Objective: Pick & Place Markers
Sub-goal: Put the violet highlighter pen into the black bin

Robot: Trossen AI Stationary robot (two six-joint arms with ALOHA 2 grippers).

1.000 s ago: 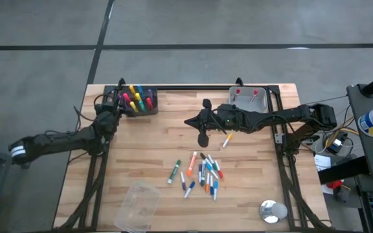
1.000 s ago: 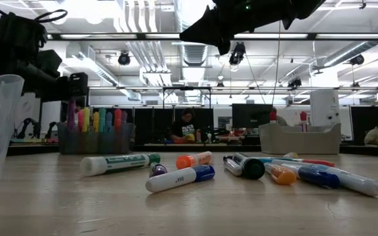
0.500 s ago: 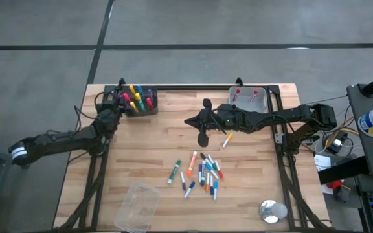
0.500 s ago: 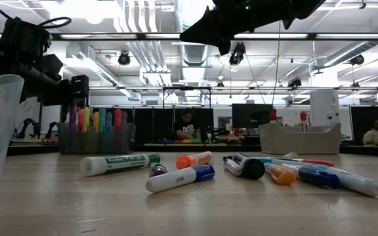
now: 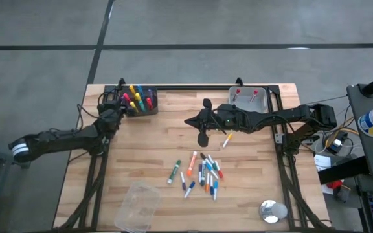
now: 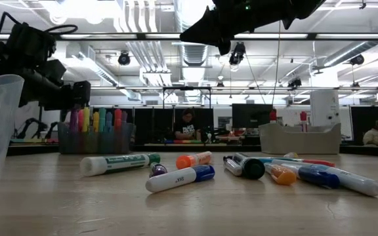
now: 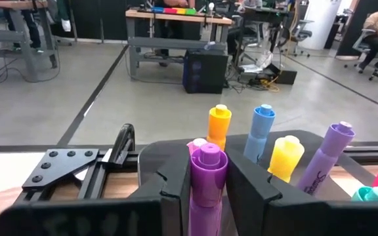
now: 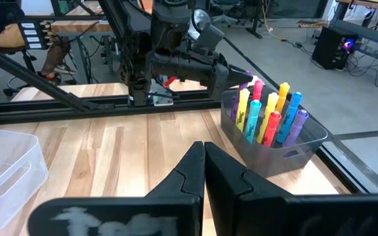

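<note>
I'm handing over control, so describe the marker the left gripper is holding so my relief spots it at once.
Find the dark marker bin at the table's far left corner. The left gripper beside it holds a purple marker upright between its fingers.

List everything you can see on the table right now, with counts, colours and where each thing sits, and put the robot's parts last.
Loose capped markers: about a dozen, mixed colours, table centre-front.
Lone white marker: one, below right gripper.
Dark marker bin: one, holding upright markers, back left.
Grey tray: one, back right.
Clear plastic tub: one, front left.
Metal cup: one, front right.
Left gripper: shut on purple marker, beside bin.
Right gripper: shut, empty, table centre.
</note>
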